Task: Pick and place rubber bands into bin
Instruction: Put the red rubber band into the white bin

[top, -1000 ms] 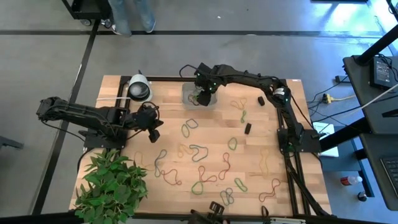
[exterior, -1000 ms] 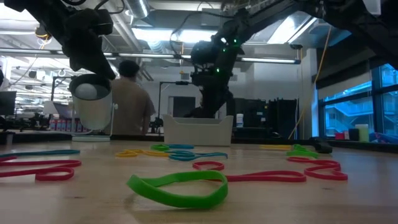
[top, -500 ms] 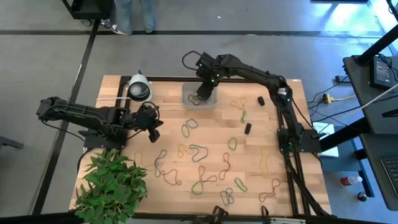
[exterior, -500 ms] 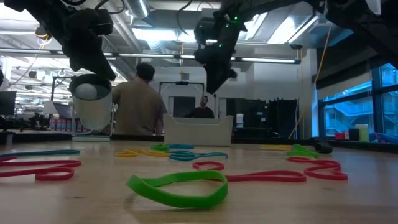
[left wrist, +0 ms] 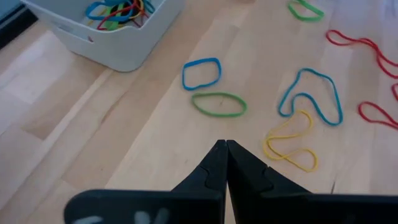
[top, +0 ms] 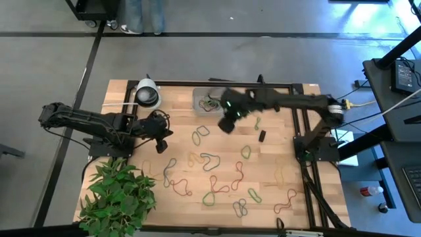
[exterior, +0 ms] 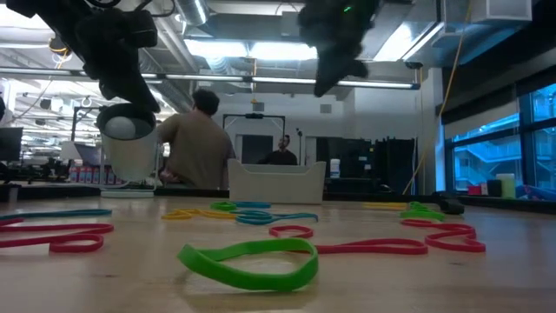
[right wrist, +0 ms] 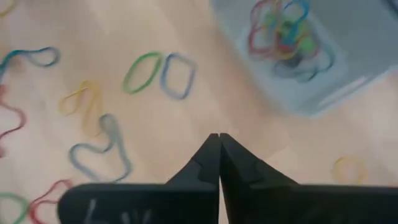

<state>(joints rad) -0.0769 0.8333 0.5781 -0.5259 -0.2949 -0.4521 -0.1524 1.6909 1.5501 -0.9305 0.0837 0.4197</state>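
Observation:
Many coloured rubber bands (top: 212,172) lie flat all over the wooden table. Several more sit inside the grey bin (top: 209,101), which stands near the far edge. My right gripper (top: 227,124) hangs shut and empty above the table, just in front of the bin (right wrist: 311,59) and clear of it. It is to the right of a green band (right wrist: 142,71) and a blue band (right wrist: 177,76). My left gripper (top: 160,132) waits at the table's left, shut and empty, raised above the wood (left wrist: 225,146).
A white-and-black lamp (top: 147,95) stands at the far left corner. A green plant (top: 118,197) fills the near left corner. Two small black pieces (top: 262,136) lie right of the bin. A person (exterior: 195,139) stands in the room beyond the table.
My right gripper has risen out of the bin and swung toward the table's near edge and a little right. It now hangs high above the bands in front of the bin. The bands in the bin stay there.

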